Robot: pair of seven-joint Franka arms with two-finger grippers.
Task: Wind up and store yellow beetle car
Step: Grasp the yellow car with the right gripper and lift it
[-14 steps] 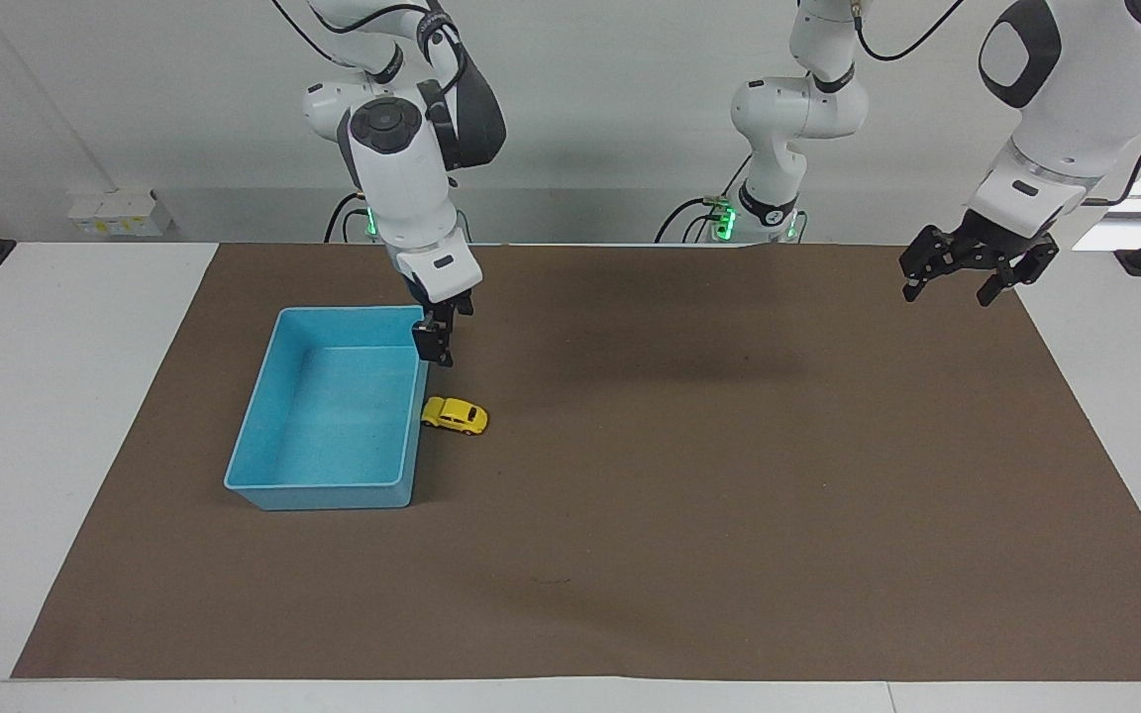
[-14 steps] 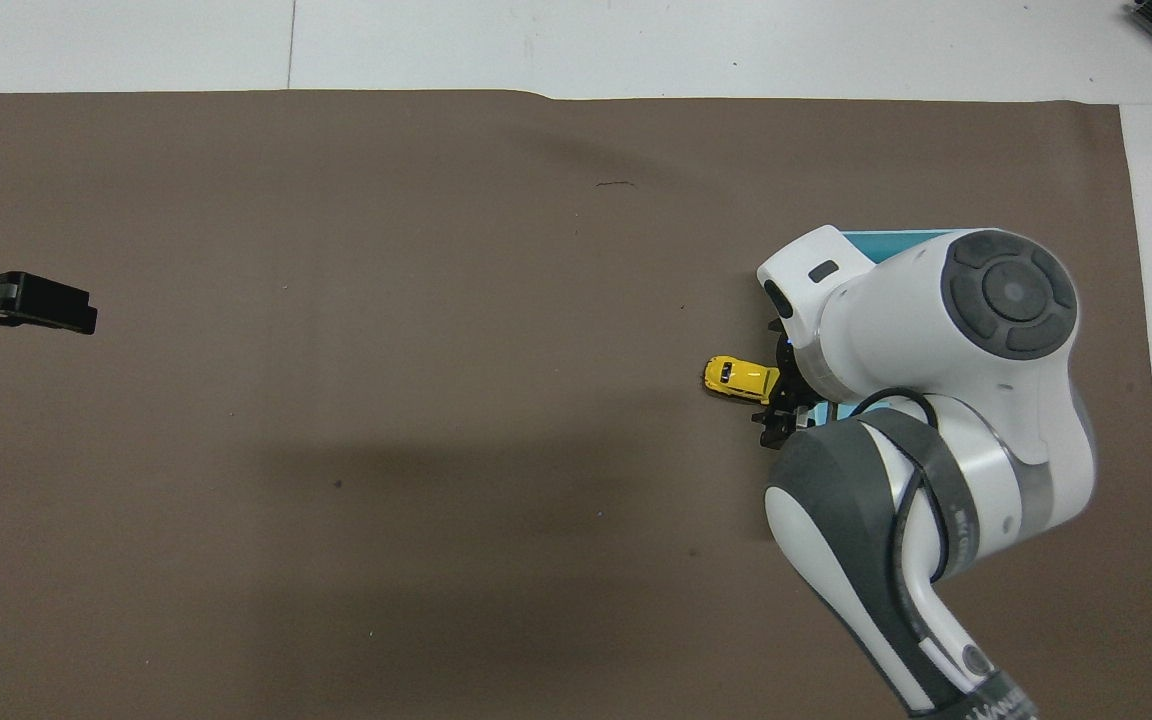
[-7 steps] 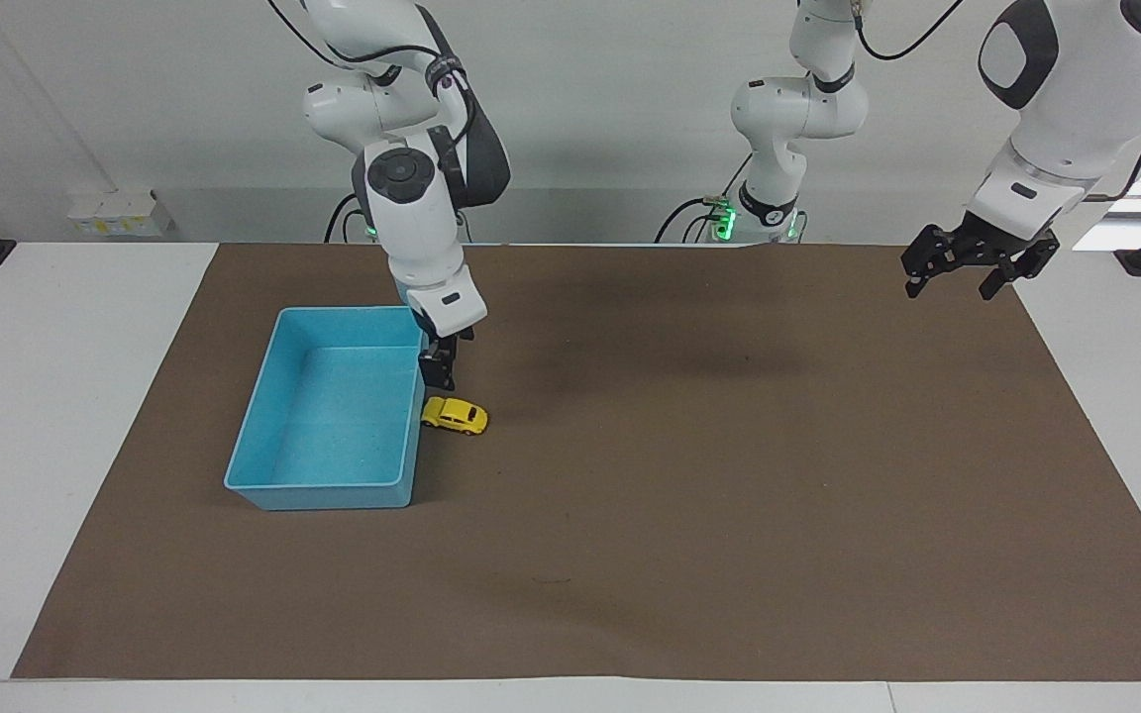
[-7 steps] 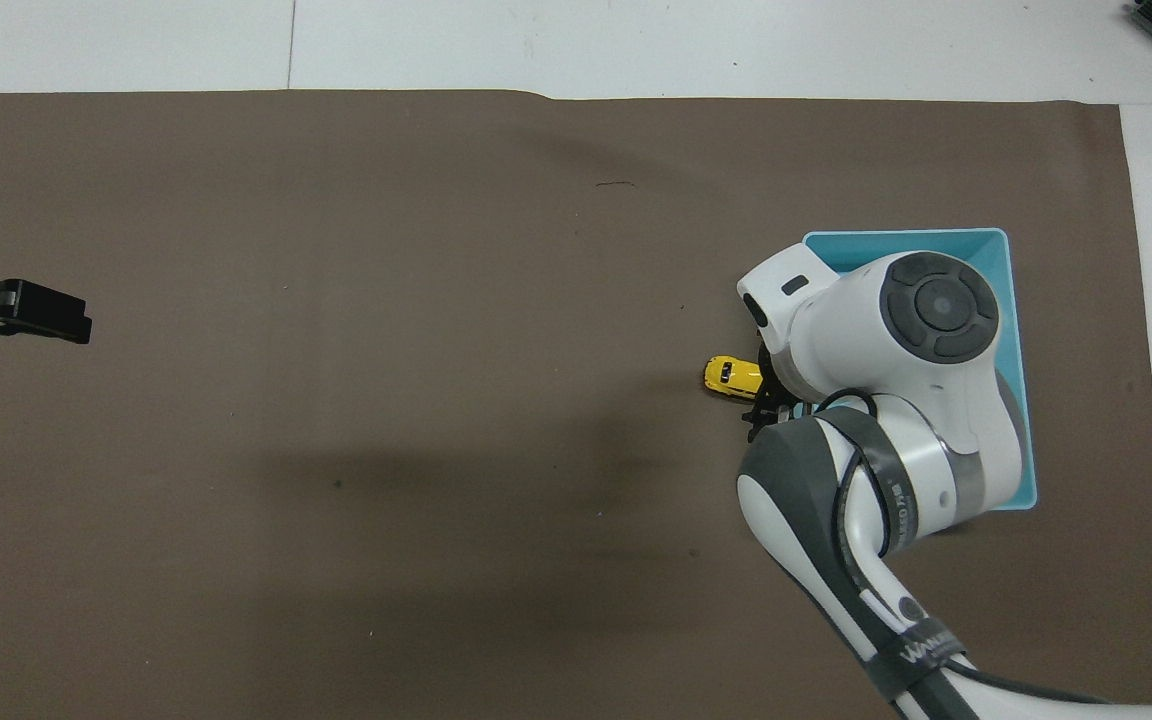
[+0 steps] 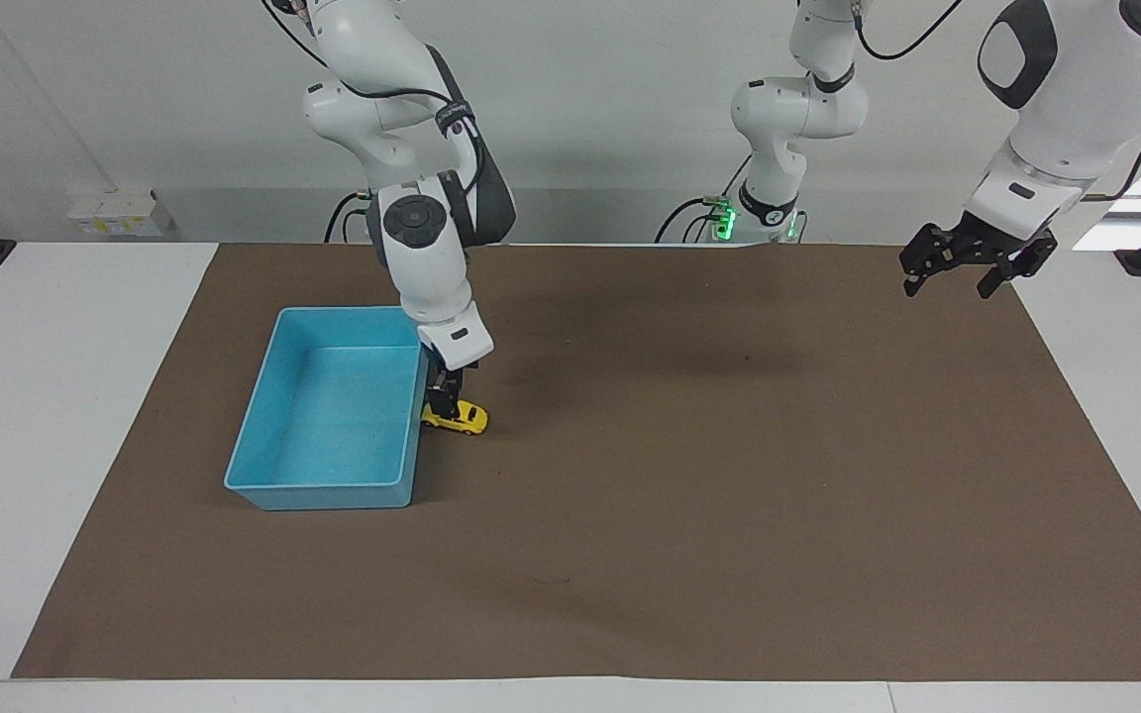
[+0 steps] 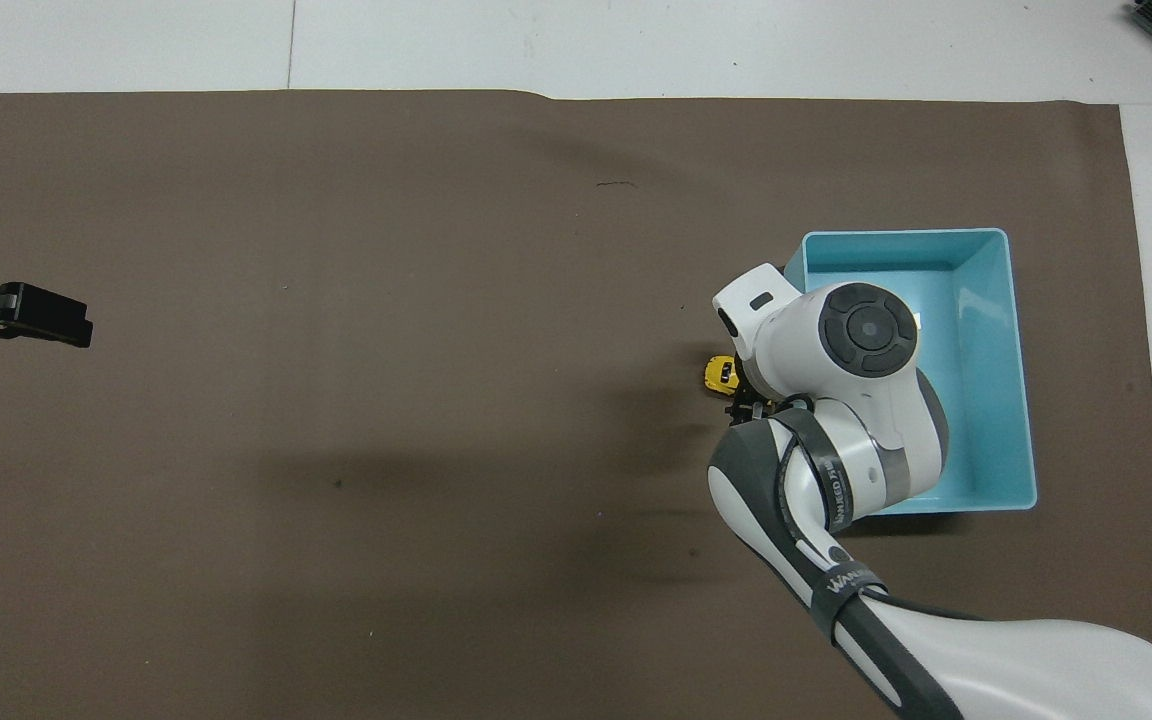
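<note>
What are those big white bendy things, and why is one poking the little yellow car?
They are two robot arms, each ending in a black pincer called a gripper. One picture is taken from across the table, looking at the robots. The other is taken from high above them, looking down.

On the table lies a brown mat. On it sit a blue tray with nothing in it, and the yellow beetle car, right beside the tray's wall.

The right gripper is down at the car with its fingers open, so nothing is held yet. It looks ready to pinch the car.

The left gripper waits in the air, open, over the mat's edge at its own end of the table.
</note>
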